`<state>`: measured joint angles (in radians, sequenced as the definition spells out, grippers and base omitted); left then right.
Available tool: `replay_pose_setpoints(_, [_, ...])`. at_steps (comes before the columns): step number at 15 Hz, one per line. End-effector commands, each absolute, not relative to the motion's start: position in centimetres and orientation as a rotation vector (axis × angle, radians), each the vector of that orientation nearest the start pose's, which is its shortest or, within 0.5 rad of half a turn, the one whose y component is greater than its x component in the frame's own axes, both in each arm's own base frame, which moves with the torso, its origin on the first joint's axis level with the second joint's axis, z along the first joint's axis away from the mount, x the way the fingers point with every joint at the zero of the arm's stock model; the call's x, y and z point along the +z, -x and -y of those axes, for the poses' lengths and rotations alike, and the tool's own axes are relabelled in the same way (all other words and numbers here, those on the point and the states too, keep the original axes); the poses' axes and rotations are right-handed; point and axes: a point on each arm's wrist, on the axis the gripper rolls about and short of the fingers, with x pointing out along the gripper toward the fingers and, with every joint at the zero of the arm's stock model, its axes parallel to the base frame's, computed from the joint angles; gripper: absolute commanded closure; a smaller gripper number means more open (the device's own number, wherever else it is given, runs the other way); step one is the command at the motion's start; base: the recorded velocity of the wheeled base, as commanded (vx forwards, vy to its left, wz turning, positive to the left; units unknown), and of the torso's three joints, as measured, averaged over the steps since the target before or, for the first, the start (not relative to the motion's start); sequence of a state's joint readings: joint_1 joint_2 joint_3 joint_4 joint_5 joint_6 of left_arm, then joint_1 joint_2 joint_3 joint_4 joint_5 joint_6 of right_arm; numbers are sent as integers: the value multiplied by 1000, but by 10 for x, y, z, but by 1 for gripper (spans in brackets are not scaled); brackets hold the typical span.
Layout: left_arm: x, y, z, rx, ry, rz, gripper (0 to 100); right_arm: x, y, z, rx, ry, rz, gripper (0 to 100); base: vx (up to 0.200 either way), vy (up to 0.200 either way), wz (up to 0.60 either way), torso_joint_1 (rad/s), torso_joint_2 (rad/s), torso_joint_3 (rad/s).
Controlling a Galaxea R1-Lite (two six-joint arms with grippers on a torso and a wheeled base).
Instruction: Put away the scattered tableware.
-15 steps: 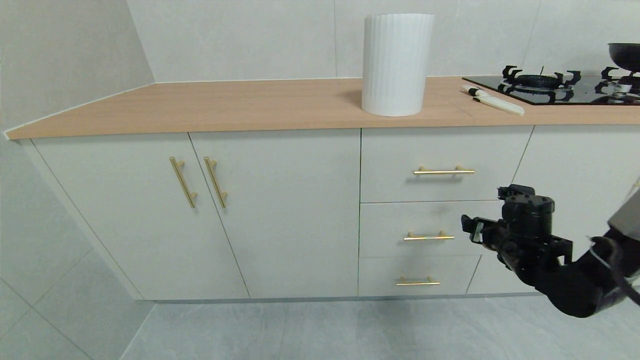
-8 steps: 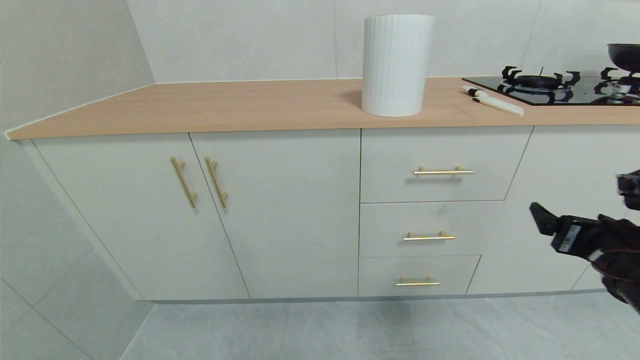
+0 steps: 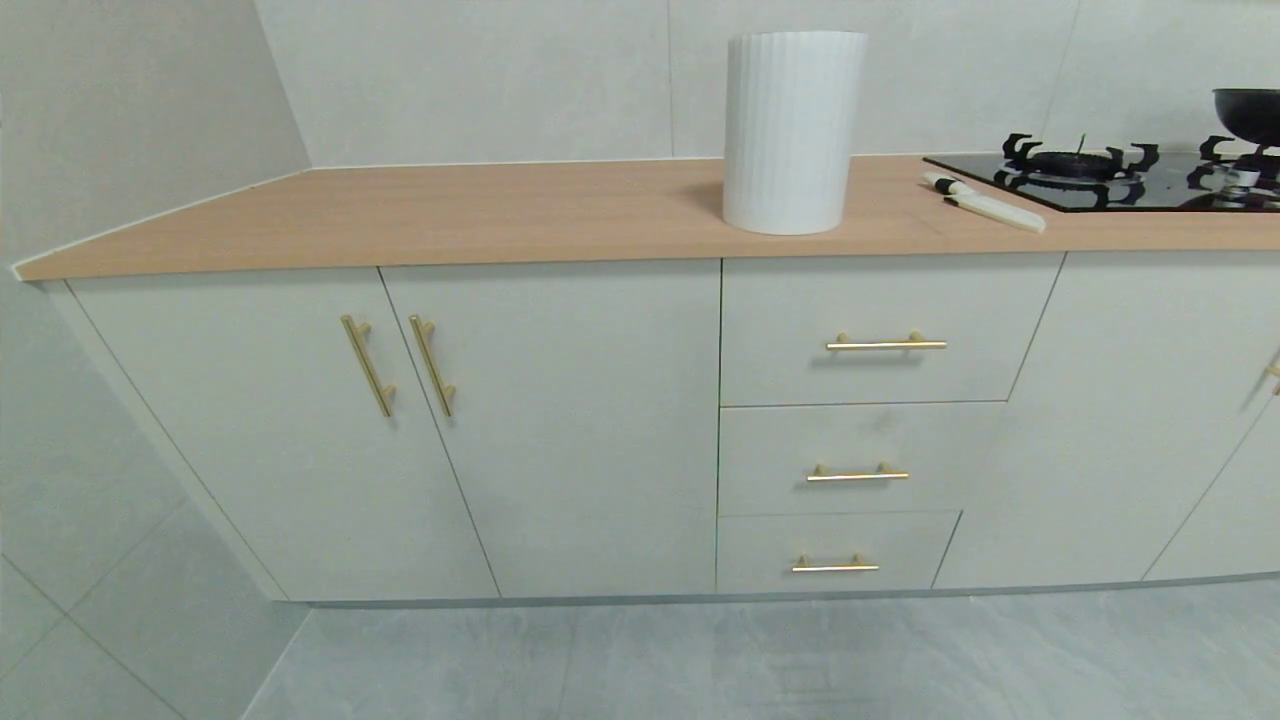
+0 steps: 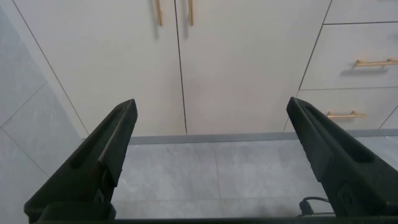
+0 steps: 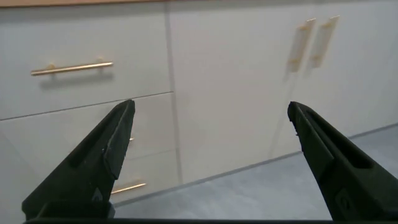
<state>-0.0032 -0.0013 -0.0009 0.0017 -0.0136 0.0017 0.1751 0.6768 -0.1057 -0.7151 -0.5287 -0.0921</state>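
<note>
A white knife [image 3: 985,205] lies on the wooden countertop [image 3: 480,210], just left of the black gas hob [image 3: 1110,178]. A tall white ribbed canister [image 3: 793,130] stands upright on the counter to the knife's left. My left gripper [image 4: 210,106] is open and holds nothing; it hangs low, facing the cabinet doors [image 4: 180,62] and the floor. My right gripper [image 5: 210,107] is also open and holds nothing, facing the drawer fronts [image 5: 81,74], with a gold drawer handle [image 5: 71,67] ahead of it.
Three shut drawers with gold handles [image 3: 885,343] are stacked under the canister. Left of them is a pair of shut cabinet doors [image 3: 400,420]. A dark pan [image 3: 1248,110] sits on the hob at the far right. Grey tiled floor [image 3: 700,660] runs along the cabinet base.
My right arm, which was in front of the lower drawers a second ago, has drawn back to the right and left the head view. The counter objects have not moved.
</note>
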Motion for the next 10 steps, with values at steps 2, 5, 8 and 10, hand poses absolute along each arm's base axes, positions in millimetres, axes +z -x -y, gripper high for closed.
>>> replay_pose_setpoints(2, [76,23,0,-17,-2,0,0,160,20,12,-426,76,260,0,0,0,0,0,0,0])
replay_pose_setpoints(5, [75,23,0,-17,-2,-2,0,146,45,9,-406,99,274,0,0,0,0,0,0,0])
replay_pose_setpoints(8, [76,23,0,-17,-2,0,0,132,44,8,-388,101,236,0,0,0,0,0,0,0])
replay_pose_setpoints(10, [76,23,0,-17,-2,0,0,112,34,6,-281,120,170,0,0,0,0,0,0,0])
